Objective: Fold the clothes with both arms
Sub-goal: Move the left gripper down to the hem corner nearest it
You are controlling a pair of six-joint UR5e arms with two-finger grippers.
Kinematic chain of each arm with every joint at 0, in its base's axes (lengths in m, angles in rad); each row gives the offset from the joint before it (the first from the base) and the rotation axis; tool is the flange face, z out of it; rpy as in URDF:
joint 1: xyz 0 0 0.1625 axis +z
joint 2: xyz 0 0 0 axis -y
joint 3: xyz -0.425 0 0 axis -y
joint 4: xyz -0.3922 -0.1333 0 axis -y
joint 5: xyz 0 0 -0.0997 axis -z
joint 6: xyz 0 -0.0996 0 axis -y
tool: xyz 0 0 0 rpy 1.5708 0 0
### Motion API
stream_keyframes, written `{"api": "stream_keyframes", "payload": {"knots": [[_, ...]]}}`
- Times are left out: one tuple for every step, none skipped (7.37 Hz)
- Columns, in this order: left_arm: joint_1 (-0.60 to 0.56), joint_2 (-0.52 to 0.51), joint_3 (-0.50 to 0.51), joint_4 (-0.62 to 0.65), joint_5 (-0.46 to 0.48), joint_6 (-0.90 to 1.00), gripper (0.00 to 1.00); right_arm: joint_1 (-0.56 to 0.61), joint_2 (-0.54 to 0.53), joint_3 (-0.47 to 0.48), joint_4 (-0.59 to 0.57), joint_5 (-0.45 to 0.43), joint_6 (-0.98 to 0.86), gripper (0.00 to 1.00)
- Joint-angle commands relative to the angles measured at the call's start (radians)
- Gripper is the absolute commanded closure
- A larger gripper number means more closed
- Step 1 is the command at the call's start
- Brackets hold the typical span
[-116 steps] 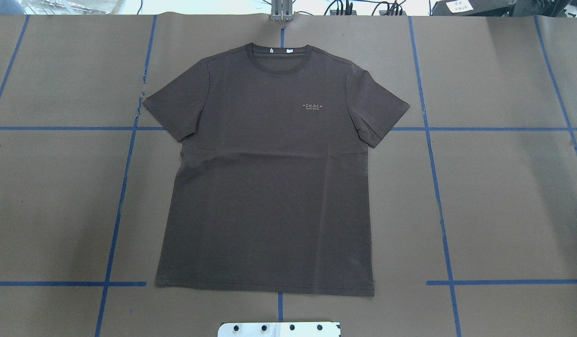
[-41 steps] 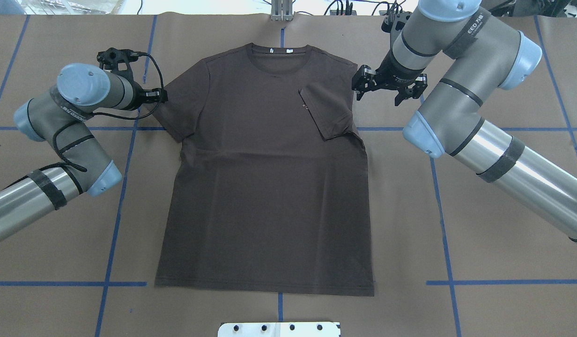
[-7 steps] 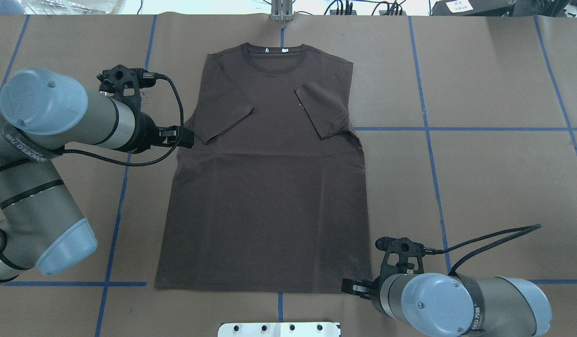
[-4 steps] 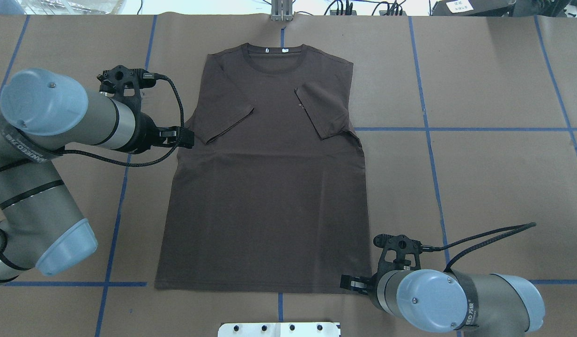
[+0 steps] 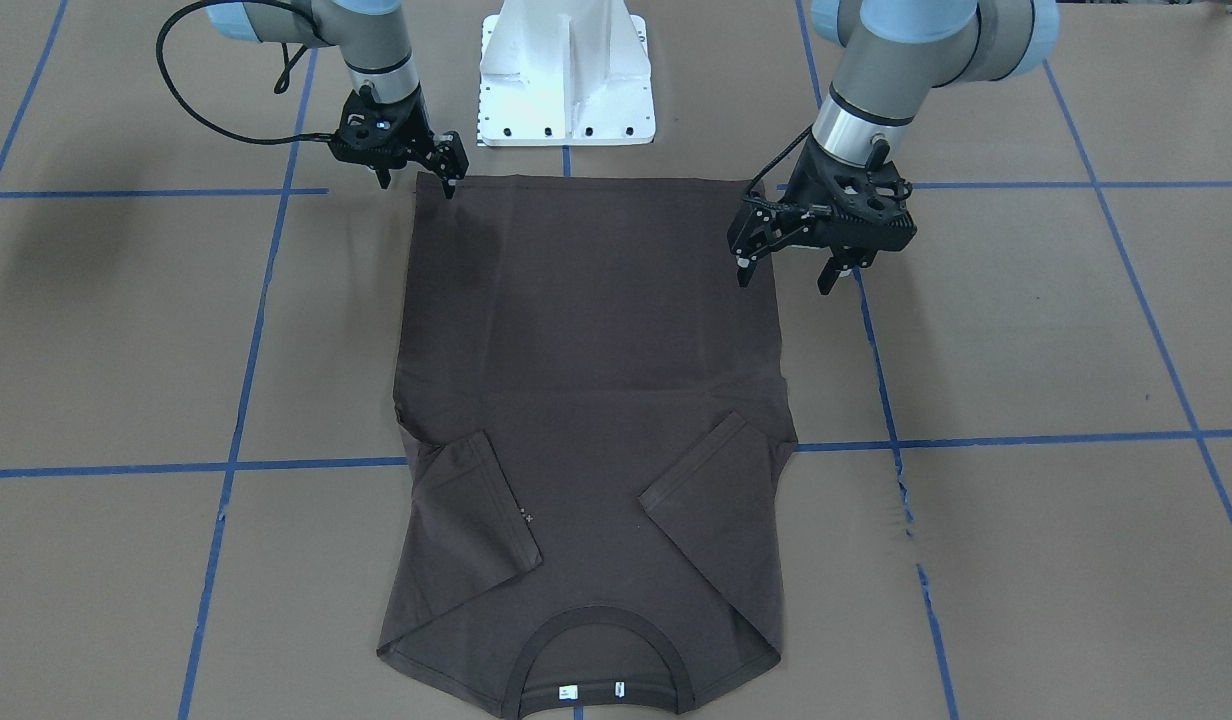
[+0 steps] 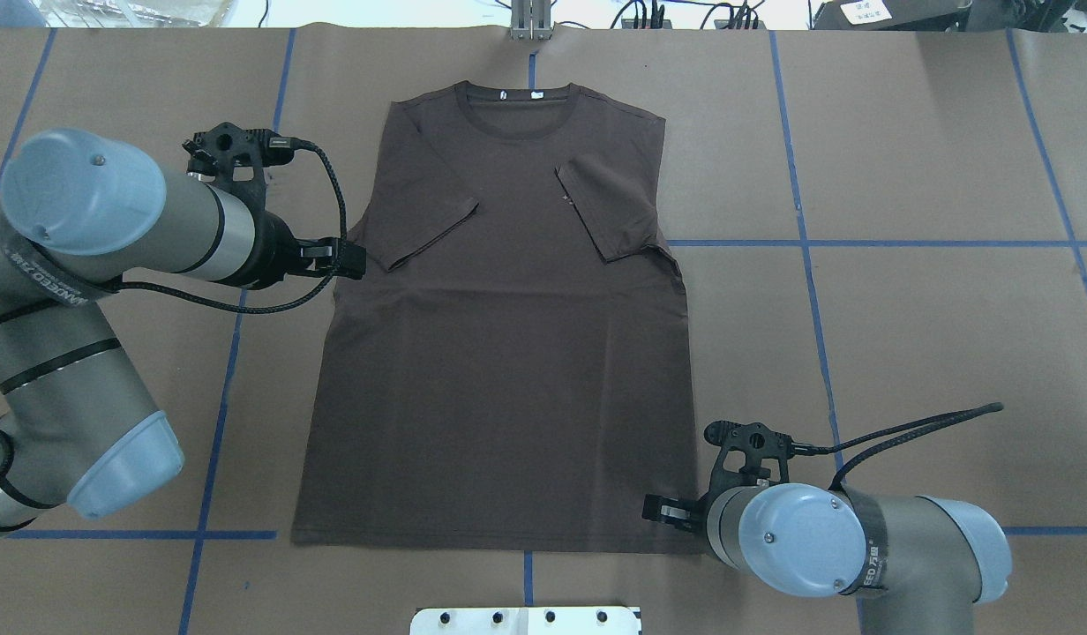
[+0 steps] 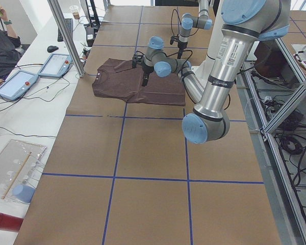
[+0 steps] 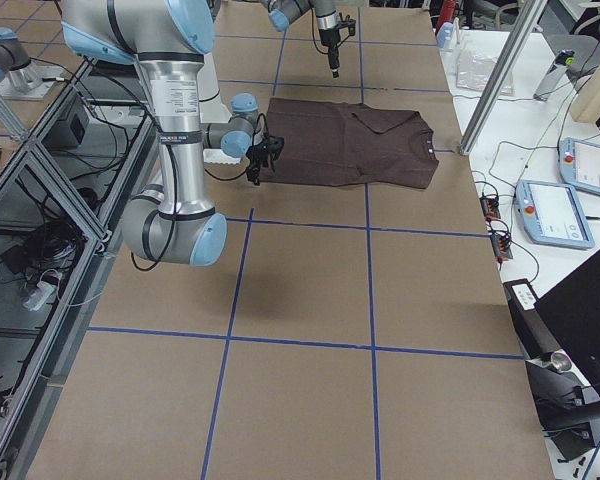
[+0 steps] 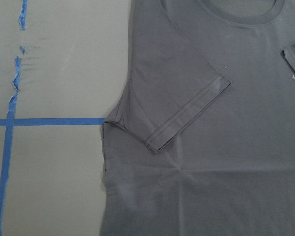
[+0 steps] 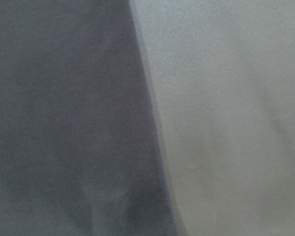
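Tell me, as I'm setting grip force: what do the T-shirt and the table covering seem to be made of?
T-shirt: soft knit fabric, likely cotton jersey, matte; it lies limp with shallow wrinkles and has a ribbed collar.
Table covering: probably brown kraft paper, matte and flat, marked with blue tape lines.

T-shirt (image 5: 586, 330) flat on the table (image 5: 1026, 330), 2 sleeves folded inward. Right tool (image 5: 416, 182) at 1 hem corner; left tool (image 5: 784, 280) over the opposite side edge; both jaws apart.

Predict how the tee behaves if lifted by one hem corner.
Likely floppy: the T-shirt lies flat with soft creases, so it should drape. Probably light: thin cloth. The folded-in sleeves may flop open; nothing pins them.
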Motion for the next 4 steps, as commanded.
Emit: {"api": "stream_keyframes", "payload": {"knots": [[0.0,0.0,-0.002,0.001,0.0,0.0,0.0,-0.003,0.003,-0.013,0.0,0.03,0.001,0.0],[0.0,0.002,-0.002,0.001,0.0,0.002,0.0,-0.008,0.005,-0.015,0.002,0.044,0.001,0.01],[0.0,0.002,-0.002,0.001,0.0,0.002,0.0,-0.008,0.005,-0.015,0.002,0.056,0.001,0.2],[0.0,0.002,-0.002,0.001,0.0,0.002,0.0,-0.008,0.005,-0.01,0.003,0.061,0.0,0.48]]}}
